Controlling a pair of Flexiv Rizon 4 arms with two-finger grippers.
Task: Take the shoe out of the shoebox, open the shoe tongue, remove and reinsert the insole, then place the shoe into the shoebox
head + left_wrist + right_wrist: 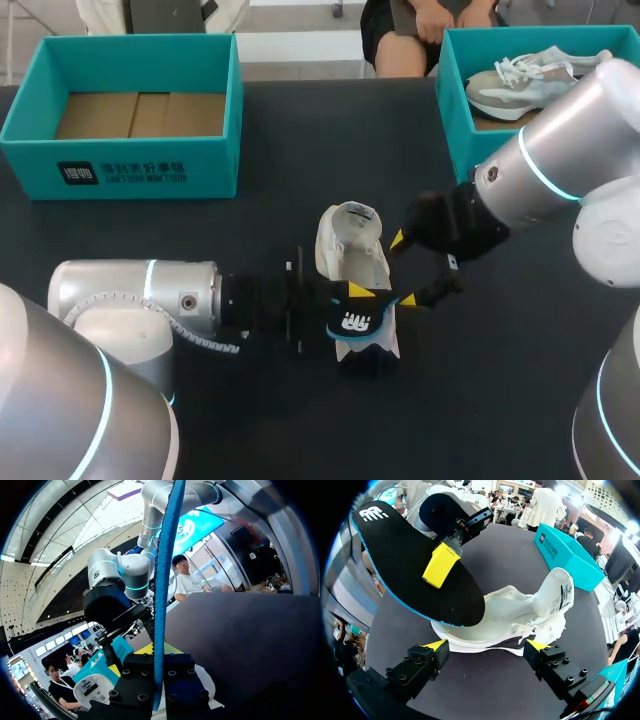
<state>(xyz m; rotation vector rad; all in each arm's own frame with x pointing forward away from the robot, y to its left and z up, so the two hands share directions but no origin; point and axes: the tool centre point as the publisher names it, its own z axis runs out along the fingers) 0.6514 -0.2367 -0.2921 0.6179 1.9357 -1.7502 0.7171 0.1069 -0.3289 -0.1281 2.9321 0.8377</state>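
A white shoe (352, 250) lies on the black table, its opening turned up. My left gripper (352, 300) comes in from the left, shut on a black insole (358, 325) with a blue edge, and holds it over the shoe's near end. In the left wrist view the insole (162, 580) stands edge-on between the fingers of the left gripper (159, 652). My right gripper (403, 270) is open just to the right of the shoe. In its wrist view the shoe (520, 615) lies ahead of the spread right gripper (487, 645), with the insole (415, 570) above it.
An empty teal shoebox (130, 165) with a cardboard floor stands at the back left. A second teal box (455, 110) at the back right holds another pale shoe (525, 80). A seated person is beyond the far edge, not touching the table.
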